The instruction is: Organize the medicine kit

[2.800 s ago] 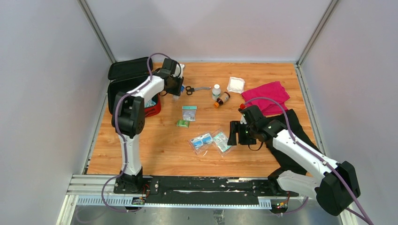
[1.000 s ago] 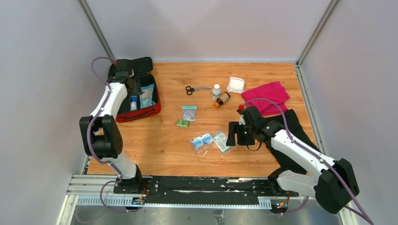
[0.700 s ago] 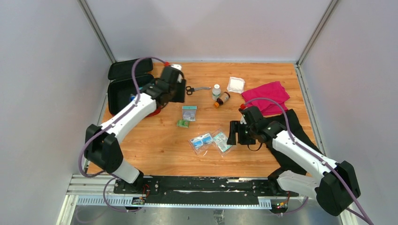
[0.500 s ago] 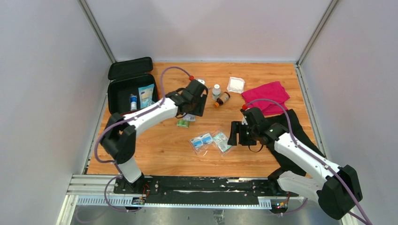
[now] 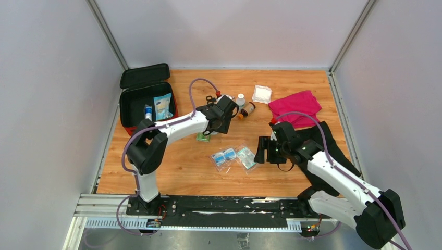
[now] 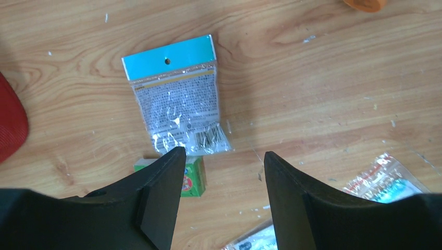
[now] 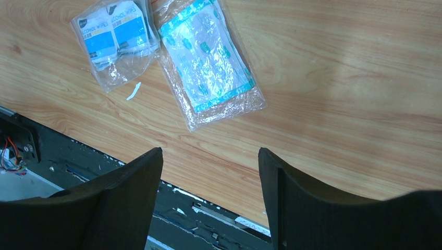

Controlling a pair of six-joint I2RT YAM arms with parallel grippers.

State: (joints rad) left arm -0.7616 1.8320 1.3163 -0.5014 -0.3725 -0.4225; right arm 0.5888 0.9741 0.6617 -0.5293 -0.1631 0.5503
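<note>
The medicine kit (image 5: 136, 128) lies open at the back left, red outside and black inside, holding a blue-capped tube (image 5: 147, 112) and a light blue packet (image 5: 162, 105). My left gripper (image 5: 218, 126) is open and empty, hovering over a clear packet with a blue header (image 6: 177, 104) and a small green box (image 6: 193, 174); in the left wrist view the gripper (image 6: 224, 161) sits just right of the box. My right gripper (image 5: 261, 149) is open and empty above the table, right of a wipes packet (image 7: 114, 34) and a bandage packet (image 7: 208, 62).
Scissors (image 5: 209, 98), a white bottle (image 5: 240, 100), a brown bottle with an orange cap (image 5: 247, 110) and a white gauze pad (image 5: 261, 94) lie at the back. A magenta cloth (image 5: 294, 107) and a black cloth (image 5: 328, 151) lie at the right. The front rail (image 7: 78, 166) is close under my right gripper.
My left arm has swung from the open kit rightward across the table to above the blue-header packet and green box. My right gripper has barely moved.
</note>
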